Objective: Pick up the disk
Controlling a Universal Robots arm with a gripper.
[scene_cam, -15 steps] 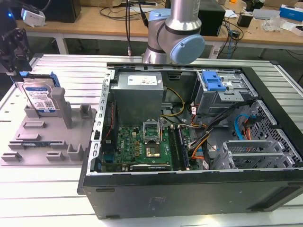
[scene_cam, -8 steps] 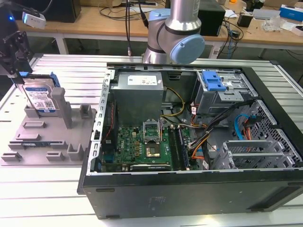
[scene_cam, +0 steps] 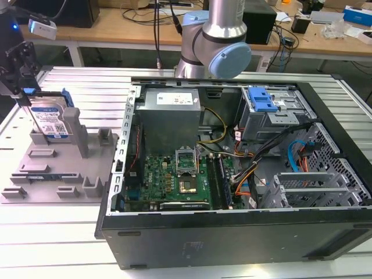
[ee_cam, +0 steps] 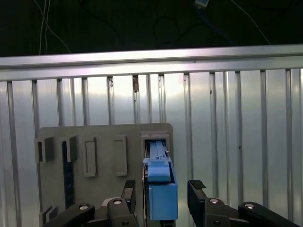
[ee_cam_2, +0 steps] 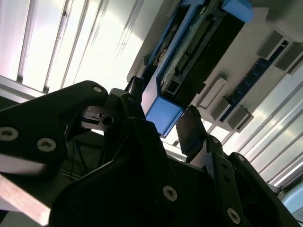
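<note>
Nearest me, an open computer case (scene_cam: pixel 232 174) lies on the slatted worktop (scene_cam: pixel 58 244). Beside it, by the worktop's edge on the exterior view's left, a grey holder (scene_cam: pixel 58 168) carries the disk (scene_cam: pixel 49 123), upright at its far edge. The gripper (ee_cam: pixel 162 188) hangs over it, fingers (ee_cam: pixel 196 186) spread wide on either side of the blue rail, with a gap on each side. Beyond stands the arm's base (scene_cam: pixel 212 40).

Exterior looks down; both wrist views closely share the disk (ee_cam: pixel 161 191) (ee_cam_2: pixel 196 45)

An open computer case (scene_cam: pixel 232 238) stands beside a grey fixture plate (scene_cam: pixel 70 167).
</note>
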